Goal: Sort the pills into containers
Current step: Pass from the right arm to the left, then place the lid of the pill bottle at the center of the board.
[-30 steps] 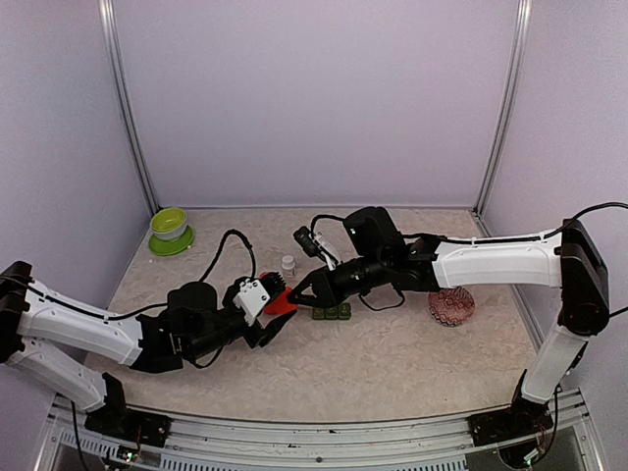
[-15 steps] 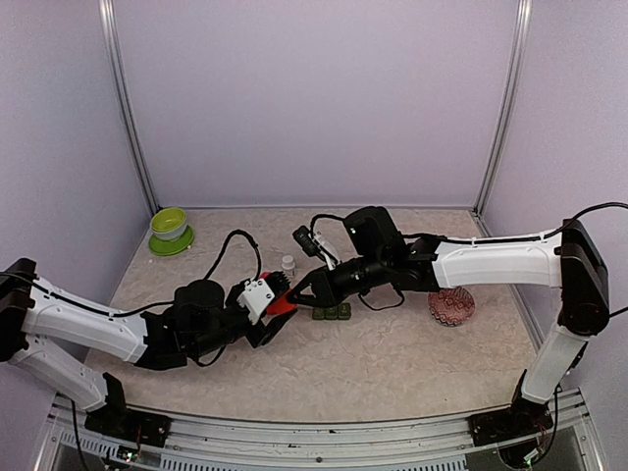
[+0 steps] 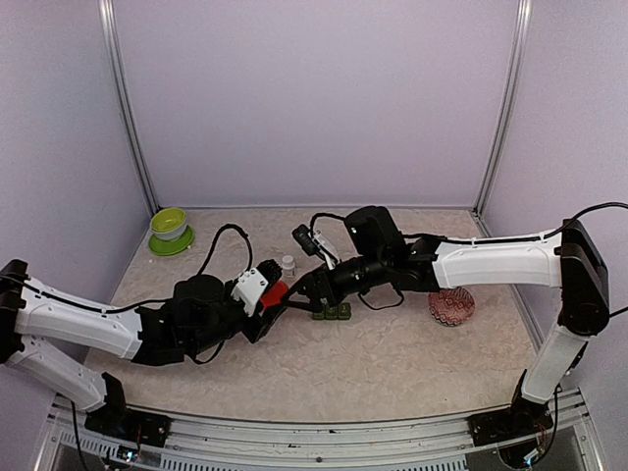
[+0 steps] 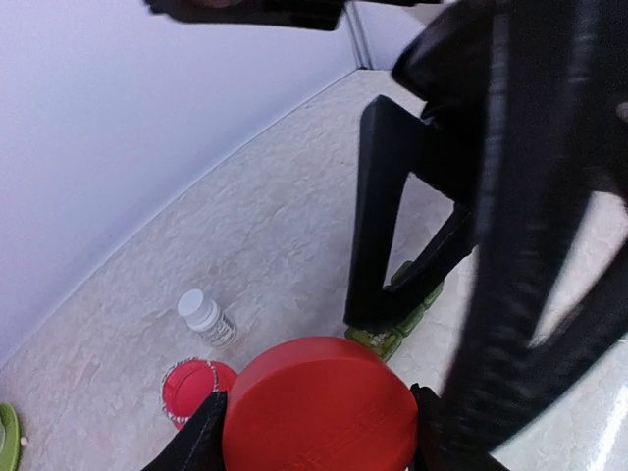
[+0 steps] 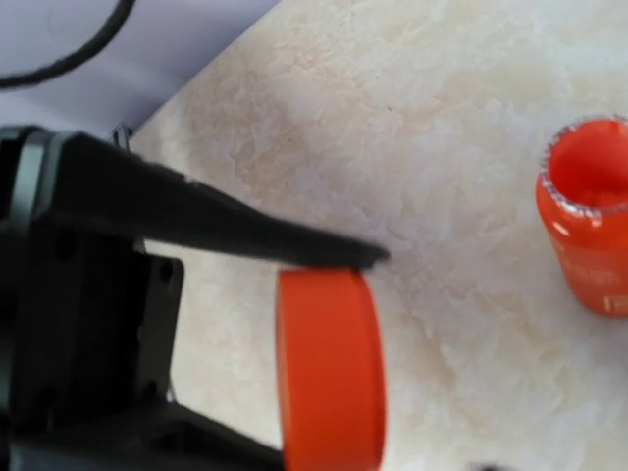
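Left tool (image 4: 316, 420) pinches a red cap (image 4: 319, 388); right tool (image 3: 298, 293), spread, hangs just beside the containers (image 3: 332, 313).

Small white plastic bottle (image 3: 287, 264) sat behind-left of the three joined dark green boxes (image 3: 332, 313), round pink dish (image 3: 451, 306) off right.

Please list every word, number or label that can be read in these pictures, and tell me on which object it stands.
No text can be read.
On the red cap: raised marks near its edge, too faint to read.
On the small white bottle: label print too small.
On the open orange bottle: label blurred.
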Robot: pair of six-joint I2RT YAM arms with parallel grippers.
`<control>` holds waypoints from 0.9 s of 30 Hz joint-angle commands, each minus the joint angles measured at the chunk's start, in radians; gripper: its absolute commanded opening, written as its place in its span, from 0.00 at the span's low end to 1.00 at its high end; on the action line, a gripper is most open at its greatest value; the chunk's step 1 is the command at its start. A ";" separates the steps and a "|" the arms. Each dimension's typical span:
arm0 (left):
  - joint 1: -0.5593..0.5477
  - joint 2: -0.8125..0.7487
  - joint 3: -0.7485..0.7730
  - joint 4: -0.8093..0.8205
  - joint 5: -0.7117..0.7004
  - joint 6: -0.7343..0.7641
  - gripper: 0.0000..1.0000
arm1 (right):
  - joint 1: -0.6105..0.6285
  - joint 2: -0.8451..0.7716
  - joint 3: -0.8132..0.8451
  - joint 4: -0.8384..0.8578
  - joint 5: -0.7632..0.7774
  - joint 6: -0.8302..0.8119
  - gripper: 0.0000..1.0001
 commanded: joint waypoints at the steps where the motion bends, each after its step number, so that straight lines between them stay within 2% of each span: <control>1: 0.005 -0.056 0.037 -0.157 -0.147 -0.169 0.48 | -0.030 -0.031 -0.029 0.059 -0.019 -0.009 0.97; 7: 0.026 -0.143 0.037 -0.390 -0.263 -0.397 0.52 | -0.046 -0.020 -0.047 0.105 0.036 -0.126 1.00; 11: 0.080 -0.151 0.047 -0.525 -0.271 -0.540 0.53 | -0.047 0.000 -0.110 0.242 0.072 -0.238 1.00; 14: 0.146 -0.106 0.049 -0.572 -0.205 -0.574 0.53 | -0.046 0.031 -0.128 0.295 0.086 -0.293 1.00; 19: 0.247 0.050 0.086 -0.596 -0.070 -0.611 0.54 | -0.045 0.018 -0.152 0.321 0.087 -0.292 1.00; 25: 0.325 0.171 0.125 -0.585 0.080 -0.604 0.53 | -0.045 -0.045 -0.180 0.271 0.142 -0.302 1.00; 27: 0.331 0.190 0.134 -0.583 0.089 -0.604 0.53 | -0.045 -0.058 -0.191 0.261 0.151 -0.301 1.00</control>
